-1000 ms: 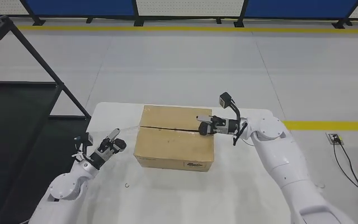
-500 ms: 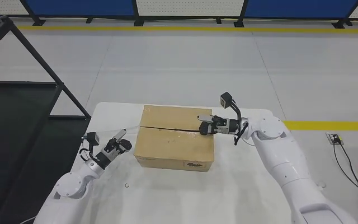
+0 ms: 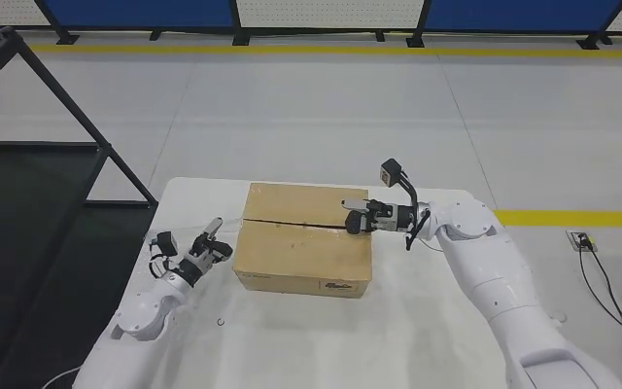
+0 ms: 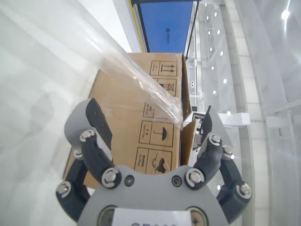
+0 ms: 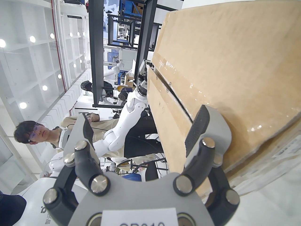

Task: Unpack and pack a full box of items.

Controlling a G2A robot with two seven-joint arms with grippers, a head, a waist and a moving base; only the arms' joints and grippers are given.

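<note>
Cardboard box [image 3: 301, 255] closed on the table [image 3: 292, 335], its top seam [image 3: 292, 223] running lengthwise from one arm to the other.

We see the left gripper [image 3: 219, 240] with its fingers spread wide, facing the box's end wall, which lies straight ahead of it and just beyond the fingertips. A loose strip of clear tape [image 4: 131, 69] rises from the top edge of that wall, just beyond the fingertips, and trails back past one finger. The right gripper [image 3: 348, 216] is likewise spread and empty at the opposite end. One of its fingers lies at the seam's near end; we cannot tell whether it touches. We judge the left gripper the nearer to the loose tape and the right the nearer to the flaps, so any pull should follow the seam's axis.
</note>
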